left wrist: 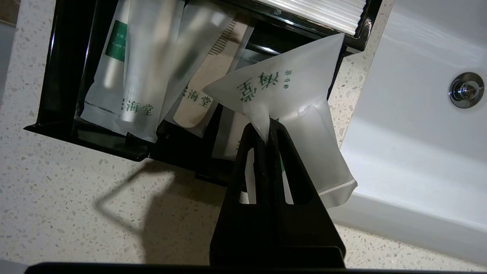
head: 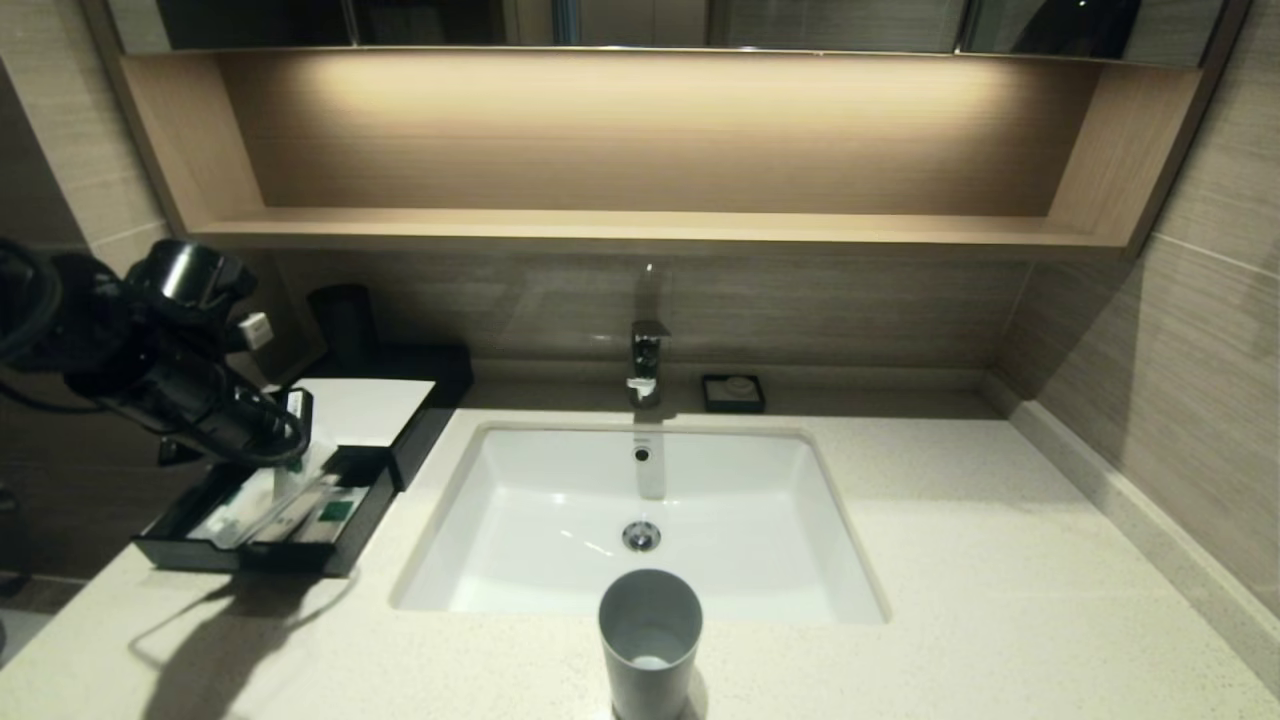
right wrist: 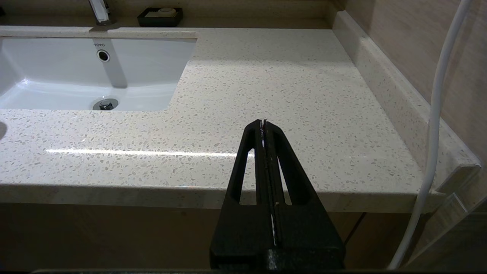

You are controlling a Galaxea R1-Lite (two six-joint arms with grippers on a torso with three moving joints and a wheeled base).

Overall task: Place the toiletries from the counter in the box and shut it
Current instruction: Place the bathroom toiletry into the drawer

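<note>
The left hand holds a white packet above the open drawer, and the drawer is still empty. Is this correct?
Not quite. The left hand does hold a white packet above the open drawer, but the drawer is not empty: other packets already lie in it, as the left wrist view shows.

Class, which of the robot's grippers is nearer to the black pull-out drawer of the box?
Left. The left gripper hangs over the black pull-out drawer, pinching a translucent-white packet. The right gripper sits apart, off the counter's front edge.

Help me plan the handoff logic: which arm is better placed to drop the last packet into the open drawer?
Left. The left gripper is already shut on the squarish packet, just above the open drawer where other packets lie. The right gripper is shut on nothing, off the counter's front edge on the sink's far side.
</note>
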